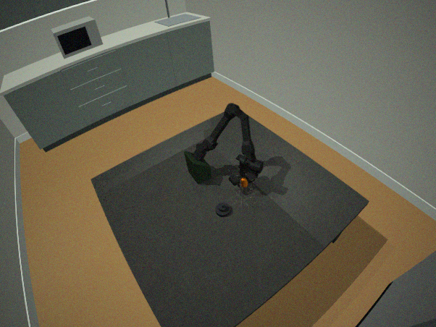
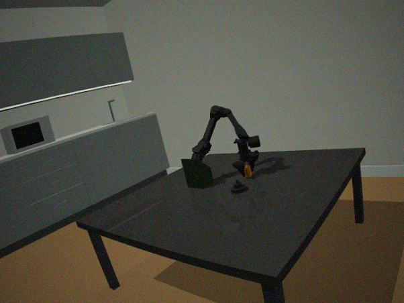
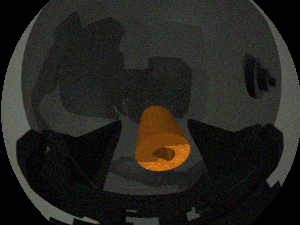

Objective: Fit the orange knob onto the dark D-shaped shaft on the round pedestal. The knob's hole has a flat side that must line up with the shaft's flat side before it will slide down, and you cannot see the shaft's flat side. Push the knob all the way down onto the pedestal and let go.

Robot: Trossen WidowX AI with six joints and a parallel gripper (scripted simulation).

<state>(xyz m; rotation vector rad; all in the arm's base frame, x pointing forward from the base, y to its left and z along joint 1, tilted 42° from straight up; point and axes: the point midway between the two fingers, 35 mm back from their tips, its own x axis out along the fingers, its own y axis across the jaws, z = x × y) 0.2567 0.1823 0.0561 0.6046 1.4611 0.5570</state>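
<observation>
The orange knob (image 1: 244,182) (image 2: 247,171) (image 3: 159,141) stands on the dark table (image 1: 203,260) (image 2: 208,218) (image 3: 220,44), between the fingertips of my gripper (image 1: 242,181) (image 2: 245,167) (image 3: 155,123). It is off the shaft, its hole facing up toward my wrist view.

Just beside it, well within the table's edges, is the round pedestal (image 1: 224,210) (image 2: 239,188) (image 3: 252,76), dark and stepped, with the shaft (image 1: 224,207) (image 2: 237,182) (image 3: 271,81) rising from its middle. Nothing that I can see stands between the knob and the pedestal. A dark green block (image 1: 198,169) (image 2: 198,174) sits at the foot of my arm (image 1: 232,108) (image 2: 219,112), to one side of the pedestal and apart from it.

My fingers are spread wide, and I pinch nothing: in the wrist view a gap shows on either side of the knob. The pedestal's shaft carries no knob. Farther off, beyond the table, a microwave (image 1: 77,37) (image 2: 28,134) rests on a long counter (image 1: 127,36) (image 2: 77,132).
</observation>
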